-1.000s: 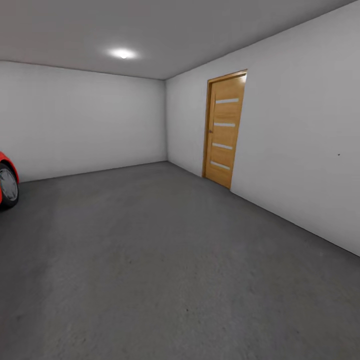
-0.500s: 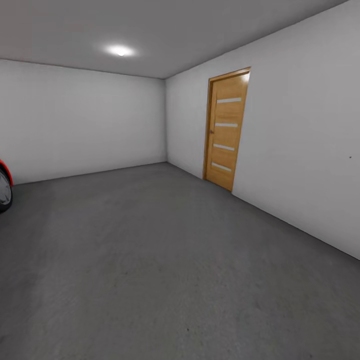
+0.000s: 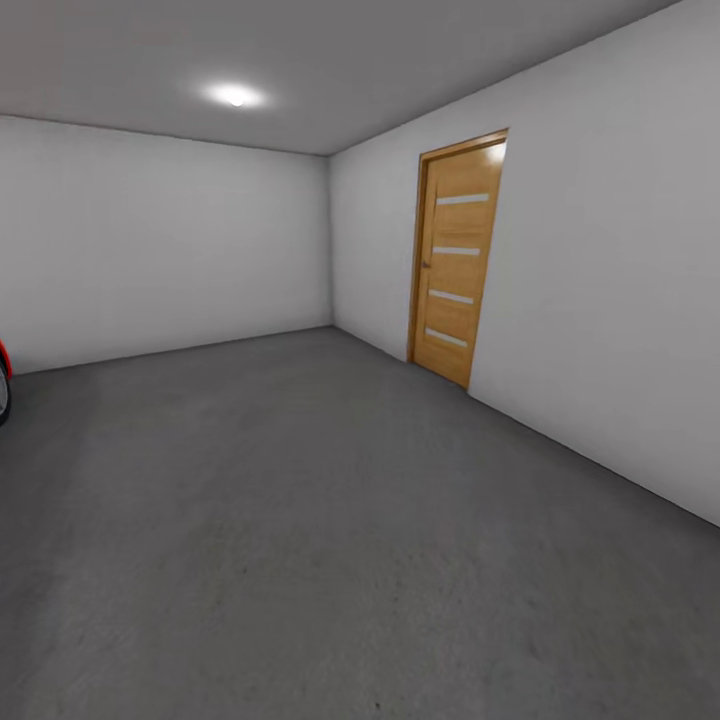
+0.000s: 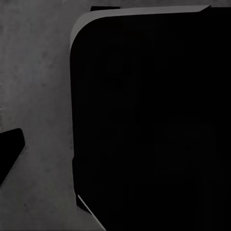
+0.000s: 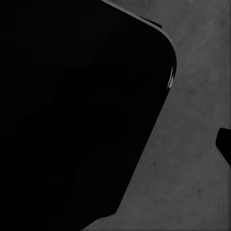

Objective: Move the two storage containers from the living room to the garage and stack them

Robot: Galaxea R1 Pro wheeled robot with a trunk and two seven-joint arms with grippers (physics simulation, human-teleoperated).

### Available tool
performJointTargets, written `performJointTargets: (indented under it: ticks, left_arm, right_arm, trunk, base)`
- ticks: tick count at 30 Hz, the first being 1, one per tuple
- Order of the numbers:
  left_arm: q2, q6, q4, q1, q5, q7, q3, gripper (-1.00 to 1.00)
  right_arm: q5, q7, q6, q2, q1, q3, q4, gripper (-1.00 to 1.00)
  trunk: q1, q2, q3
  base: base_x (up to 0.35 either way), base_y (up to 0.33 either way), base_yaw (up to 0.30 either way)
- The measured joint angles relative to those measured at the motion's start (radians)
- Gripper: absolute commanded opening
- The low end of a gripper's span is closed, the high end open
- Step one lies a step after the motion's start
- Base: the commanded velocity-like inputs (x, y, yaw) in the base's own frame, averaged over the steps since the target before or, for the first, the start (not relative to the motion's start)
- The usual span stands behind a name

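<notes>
Floor [image 3: 330,520]: concrete, dark grey, mottled, matt, slightly rough grain; same mottled grey surface in both wrist views [image 4: 38,86].
Walls [image 3: 170,240]: plain grey-white, smooth, matt.
Ceiling [image 3: 400,60]: same smooth matt finish.
Door [image 3: 456,255]: warm wood with visible grain, satin sheen, four pale horizontal inlay strips; matching wood frame.
Car [image 3: 3,385] at the left edge: glossy red sliver beside dark tyre.
Large black body [image 4: 154,125] in the wrist views: smooth, matt, pale rim edge.

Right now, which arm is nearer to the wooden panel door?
Probably right: the wooden panel door stands ahead in the right-hand wall, on the right arm's side, across from the left arm.
</notes>
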Motion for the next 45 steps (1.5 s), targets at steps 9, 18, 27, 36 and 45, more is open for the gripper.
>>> performJointTargets:
  ticks: [9,18,27,36,45]
  left_arm:
    - [0.0,0.0,0.0,0.0,0.0,0.0,0.001,1.0]
    - [0.0,0.0,0.001,0.0,0.0,0.0,0.001,1.0]
    - [0.0,0.0,0.001,0.0,0.0,0.0,0.001,1.0]
    - [0.0,0.0,0.0,0.0,0.0,0.0,0.001,1.0]
    - [0.0,0.0,0.0,0.0,0.0,0.0,0.001,1.0]
  right_arm:
    - [0.0,-0.001,0.0,0.009,0.0,0.0,0.0,1.0]
    - [-0.003,-0.001,0.0,0.009,0.0,0.0,0.0,1.0]
    - [-0.003,-0.001,0.0,0.009,0.0,0.0,0.0,1.0]
    - [-0.006,-0.001,0.001,0.009,0.0,-0.002,0.0,1.0]
    - [-0.006,-0.001,0.001,0.009,0.0,-0.003,0.0,1.0]
  trunk:
    - [0.0,0.0,0.0]
    - [0.0,0.0,0.0]
    - [0.0,0.0,0.0]
    - [0.0,0.0,0.0]
    - [0.0,0.0,0.0]
  base:
    - [0.321,0.0,0.0]
    - [0.321,0.0,0.0]
    - [0.321,0.0,0.0]
    - [0.321,0.0,-0.095]
    - [0.321,0.0,-0.24]
